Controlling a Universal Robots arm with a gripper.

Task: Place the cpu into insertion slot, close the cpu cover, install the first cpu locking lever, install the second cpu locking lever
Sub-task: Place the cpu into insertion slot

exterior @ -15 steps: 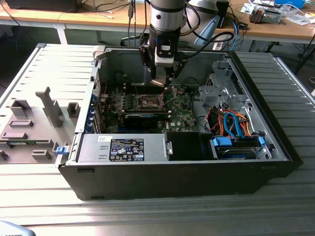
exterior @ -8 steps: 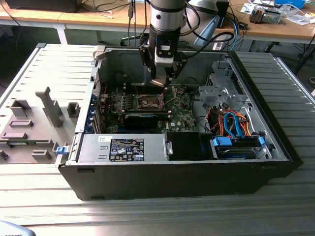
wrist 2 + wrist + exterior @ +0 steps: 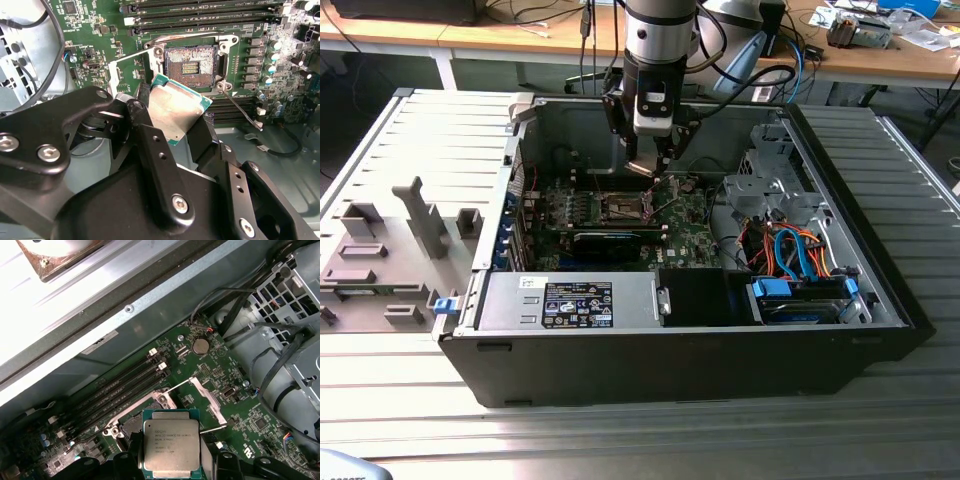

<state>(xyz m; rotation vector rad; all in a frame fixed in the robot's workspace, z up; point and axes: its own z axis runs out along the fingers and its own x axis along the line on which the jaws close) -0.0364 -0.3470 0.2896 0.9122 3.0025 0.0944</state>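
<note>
Open computer case (image 3: pixel 670 370) is lying on its side on a ribbed grey surface (image 3: pixel 620 440), with the arm (image 3: pixel 660 40) reaching down into it. A green circuit board (image 3: pixel 90 30) is covering the case floor. The end effector (image 3: pixel 172 125) is gripping the cpu (image 3: pixel 175 112), its two black fingers (image 3: pixel 145 117) pressing on opposite edges. The chip is hanging metal side up above the board, close to the insertion slot (image 3: pixel 191 64) but not seated in it. The slot is lying bare, its contact field showing. The cpu cover (image 3: pixel 206 397) is standing swung open at one side of the slot, and a wire locking lever (image 3: pixel 241 109) is sticking out unlatched at another.

Handling, as judged: the chip is likely light, thin and stiff, with a smooth lid offering the fingers little friction. Its underside contacts and the socket's pins are likely fragile. An edge grip on the green substrate, as here, is keeping both faces free and the chip level.
</note>
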